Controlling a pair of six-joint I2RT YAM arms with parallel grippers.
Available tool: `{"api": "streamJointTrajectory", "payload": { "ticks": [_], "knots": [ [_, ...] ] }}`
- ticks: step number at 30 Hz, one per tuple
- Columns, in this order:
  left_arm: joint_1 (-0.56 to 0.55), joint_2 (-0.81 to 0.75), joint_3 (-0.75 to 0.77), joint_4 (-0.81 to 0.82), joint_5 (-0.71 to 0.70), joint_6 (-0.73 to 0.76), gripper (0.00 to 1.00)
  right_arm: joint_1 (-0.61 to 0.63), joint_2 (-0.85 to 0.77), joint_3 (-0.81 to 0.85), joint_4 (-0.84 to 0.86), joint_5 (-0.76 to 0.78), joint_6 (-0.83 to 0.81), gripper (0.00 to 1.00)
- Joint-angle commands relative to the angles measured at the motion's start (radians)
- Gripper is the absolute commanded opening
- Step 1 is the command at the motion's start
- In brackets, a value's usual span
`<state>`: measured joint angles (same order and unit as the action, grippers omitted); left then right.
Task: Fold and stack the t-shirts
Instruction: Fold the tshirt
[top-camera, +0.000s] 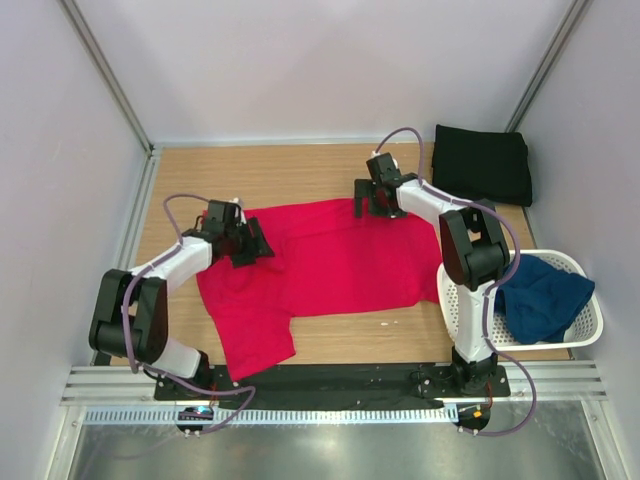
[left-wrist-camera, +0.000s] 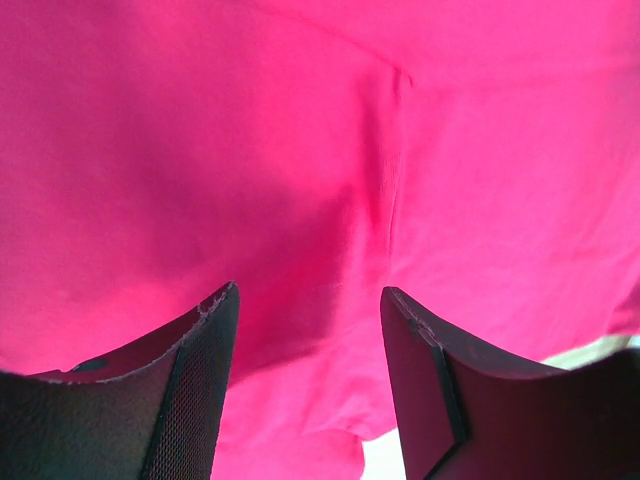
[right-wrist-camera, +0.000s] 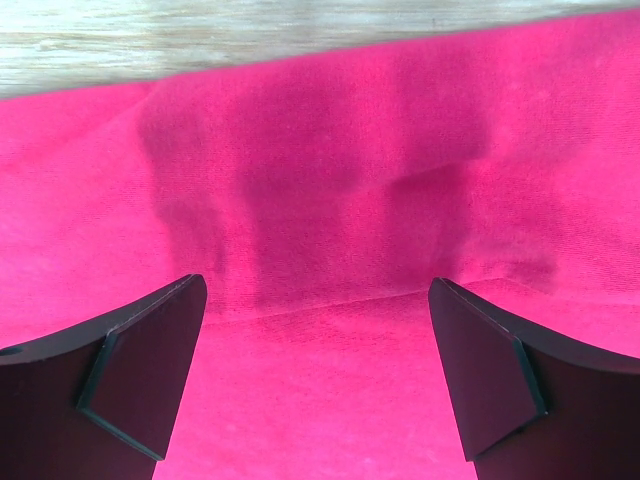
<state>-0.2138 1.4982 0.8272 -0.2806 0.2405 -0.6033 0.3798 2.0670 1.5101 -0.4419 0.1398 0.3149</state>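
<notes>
A bright red t-shirt (top-camera: 335, 265) lies spread on the wooden table (top-camera: 300, 165), one sleeve reaching toward the near edge. My left gripper (top-camera: 250, 246) hovers over its left part, jaws apart, with only red cloth (left-wrist-camera: 300, 150) below and between the fingers (left-wrist-camera: 200, 380). At the shirt's far edge my right gripper (top-camera: 372, 206) stands wide open just above the cloth (right-wrist-camera: 320, 380), its fingers (right-wrist-camera: 150, 360) holding nothing. A black t-shirt (top-camera: 482, 163) lies folded at the back right. The dark navy t-shirt (top-camera: 542, 297) sits bunched in the basket.
A white perforated basket (top-camera: 455, 305) stands at the right beside the right arm's base. Pale walls enclose the table on three sides. A strip of bare wood (right-wrist-camera: 250, 40) shows beyond the red shirt's far edge.
</notes>
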Motion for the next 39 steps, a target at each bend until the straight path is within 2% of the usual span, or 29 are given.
{"api": "streamJointTrajectory", "payload": {
  "ticks": [1,8,14,19,20,22,25,28,35,39],
  "knots": [
    [-0.039,-0.016,-0.033,0.011,0.005,-0.026,0.6,0.004,-0.001,0.006,0.022,0.014,0.02,1.0],
    [-0.128,0.014,-0.054,0.026,-0.001,-0.088,0.59,0.004,-0.021,-0.004,0.009,0.046,0.009,1.0],
    [-0.179,-0.079,-0.1,0.002,-0.035,-0.156,0.59,0.004,-0.065,-0.036,-0.003,0.043,0.024,1.0],
    [-0.179,-0.174,-0.024,-0.113,-0.157,-0.168,0.61,0.004,-0.139,-0.034,-0.044,0.004,0.067,1.0],
    [-0.177,-0.188,-0.002,-0.15,-0.221,-0.165,0.64,0.004,-0.154,-0.043,-0.043,0.01,0.07,1.0],
    [-0.159,-0.193,0.1,-0.198,-0.294,-0.141,0.65,0.005,-0.189,-0.062,-0.012,0.053,0.076,1.0],
    [-0.104,-0.124,0.247,-0.242,-0.406,-0.098,0.7,-0.009,-0.176,-0.05,0.008,0.119,0.072,1.0],
    [-0.03,-0.011,0.334,-0.244,-0.412,-0.101,0.73,-0.025,-0.108,0.015,0.003,0.138,0.07,1.0],
    [0.034,0.207,0.371,-0.169,-0.399,-0.122,0.73,-0.061,0.011,0.081,0.025,0.158,0.088,1.0],
    [0.048,0.296,0.357,-0.135,-0.389,-0.153,0.71,-0.071,0.073,0.084,0.046,0.101,0.098,1.0]
  ]
}}
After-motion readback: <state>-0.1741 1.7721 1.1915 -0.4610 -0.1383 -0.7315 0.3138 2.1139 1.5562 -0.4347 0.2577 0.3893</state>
